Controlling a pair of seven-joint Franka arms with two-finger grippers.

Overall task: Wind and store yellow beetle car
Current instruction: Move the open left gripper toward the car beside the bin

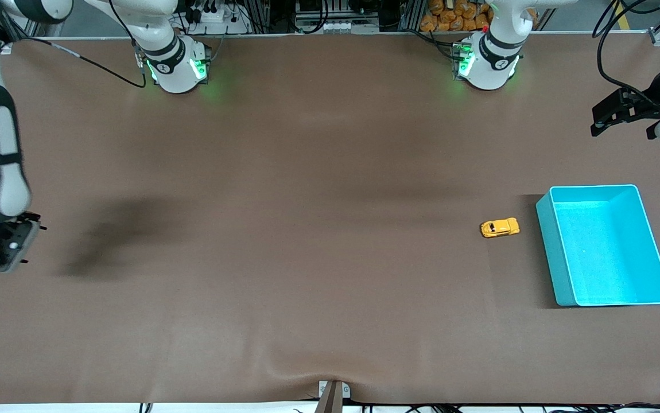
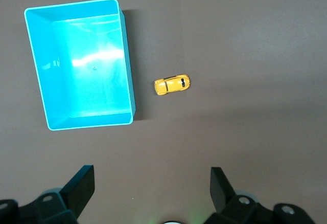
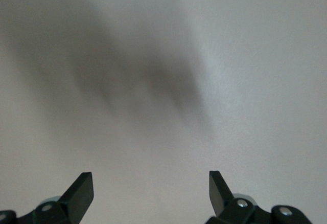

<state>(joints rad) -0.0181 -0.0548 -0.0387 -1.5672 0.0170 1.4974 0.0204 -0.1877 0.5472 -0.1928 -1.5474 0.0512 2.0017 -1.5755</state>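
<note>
The yellow beetle car stands on the brown table beside the turquoise bin, on the side toward the right arm. In the left wrist view the car and the bin lie well away from my left gripper, which is open and empty. That left gripper hangs high at the left arm's end of the table, above bare mat farther from the front camera than the bin. My right gripper is moving at the right arm's end, open over bare mat.
The bin's inside is empty. A dark shadow lies on the mat near the right gripper. The two arm bases stand along the table's edge farthest from the front camera. A small clamp sits at the edge nearest that camera.
</note>
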